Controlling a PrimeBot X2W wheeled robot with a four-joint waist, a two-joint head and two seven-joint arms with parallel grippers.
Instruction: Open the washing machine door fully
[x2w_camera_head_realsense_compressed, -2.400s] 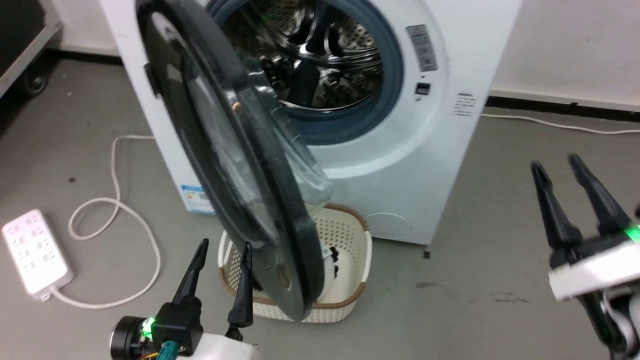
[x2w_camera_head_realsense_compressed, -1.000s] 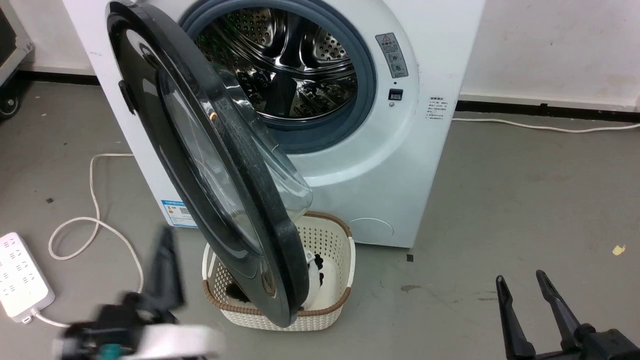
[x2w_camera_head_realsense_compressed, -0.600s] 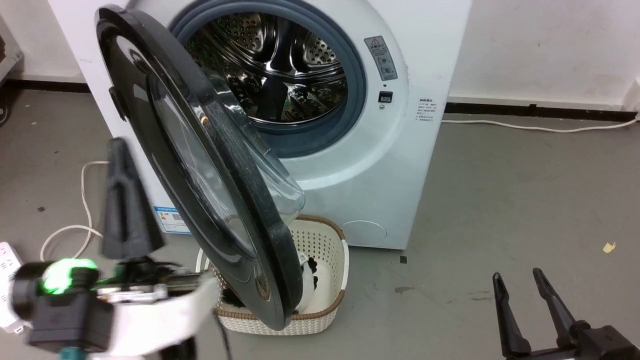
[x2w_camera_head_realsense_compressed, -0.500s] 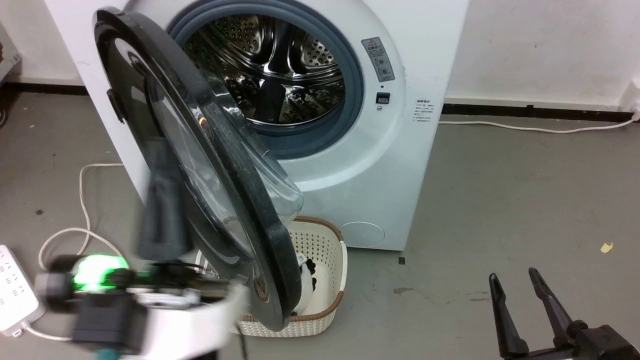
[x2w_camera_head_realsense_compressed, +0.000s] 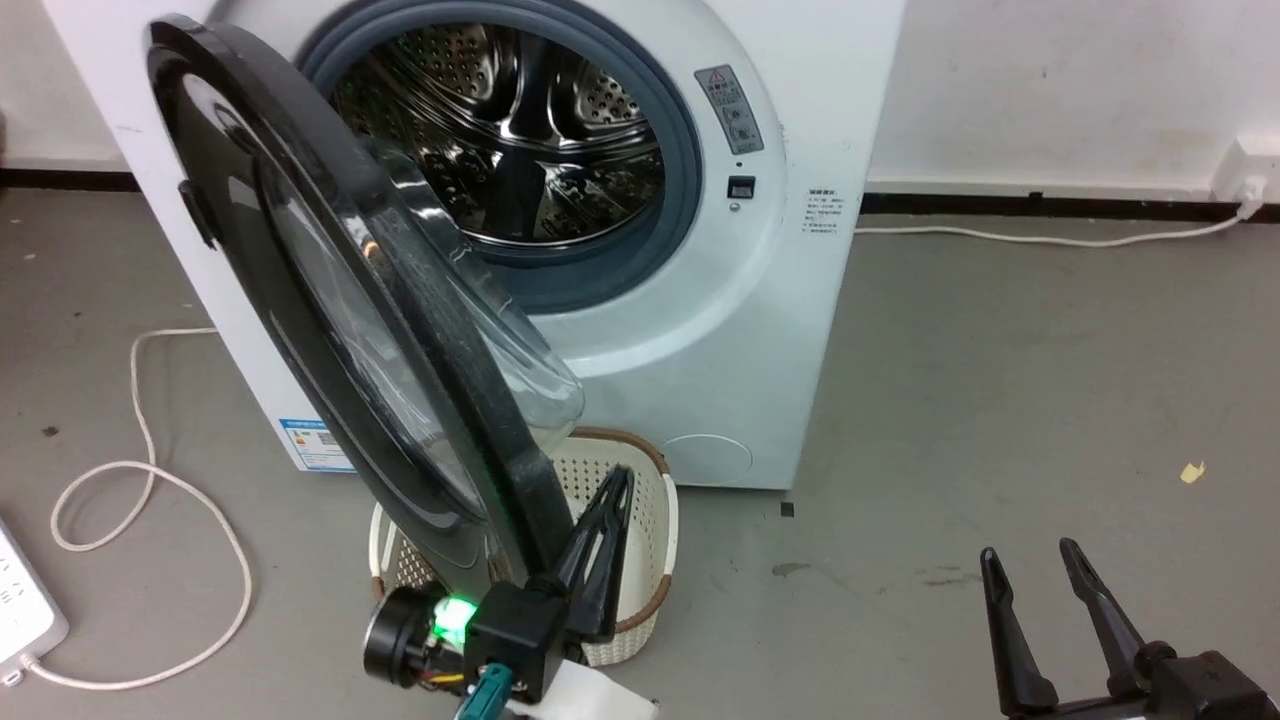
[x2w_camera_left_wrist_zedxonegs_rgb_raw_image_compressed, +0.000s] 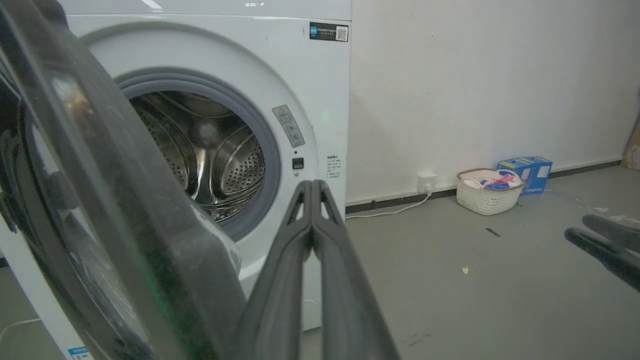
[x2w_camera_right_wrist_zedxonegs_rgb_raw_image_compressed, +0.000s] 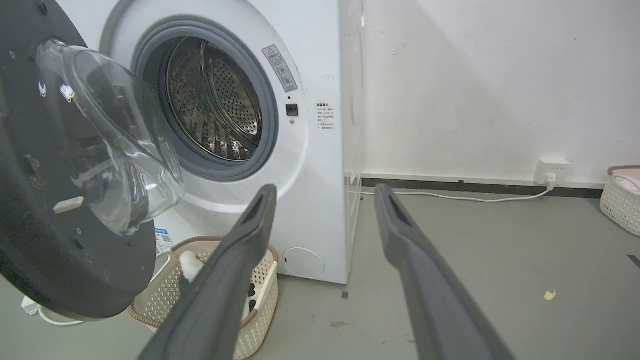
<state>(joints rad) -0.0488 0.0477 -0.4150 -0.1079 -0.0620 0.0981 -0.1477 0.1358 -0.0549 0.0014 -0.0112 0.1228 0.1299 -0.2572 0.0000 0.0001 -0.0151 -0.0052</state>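
The white washing machine (x2w_camera_head_realsense_compressed: 730, 330) stands with its drum exposed. The washing machine door (x2w_camera_head_realsense_compressed: 330, 300), a glossy black disc with a bulging glass bowl, is swung out on its left hinge and shows nearly edge-on. My left gripper (x2w_camera_head_realsense_compressed: 620, 480) is shut on nothing, just right of the door's lower rim, on its inner side; whether it touches is unclear. In the left wrist view the shut gripper (x2w_camera_left_wrist_zedxonegs_rgb_raw_image_compressed: 312, 186) points at the machine (x2w_camera_left_wrist_zedxonegs_rgb_raw_image_compressed: 330, 100), with the door (x2w_camera_left_wrist_zedxonegs_rgb_raw_image_compressed: 125, 200) close on the left. My right gripper (x2w_camera_head_realsense_compressed: 1030, 552) stands open, low at the right, well away from the door (x2w_camera_right_wrist_zedxonegs_rgb_raw_image_compressed: 50, 225).
A white basket (x2w_camera_head_realsense_compressed: 655, 495) with a brown rim sits on the floor under the door. At the left lie a white cable (x2w_camera_head_realsense_compressed: 150, 480) and a power strip (x2w_camera_head_realsense_compressed: 20, 600). Another basket (x2w_camera_left_wrist_zedxonegs_rgb_raw_image_compressed: 487, 192) and a blue box (x2w_camera_left_wrist_zedxonegs_rgb_raw_image_compressed: 525, 170) stand by the far wall.
My left gripper has swung from the door's outer left side round under its lower edge to the inner side, fingers now shut. The camera has shifted. The door's angle looks unchanged.
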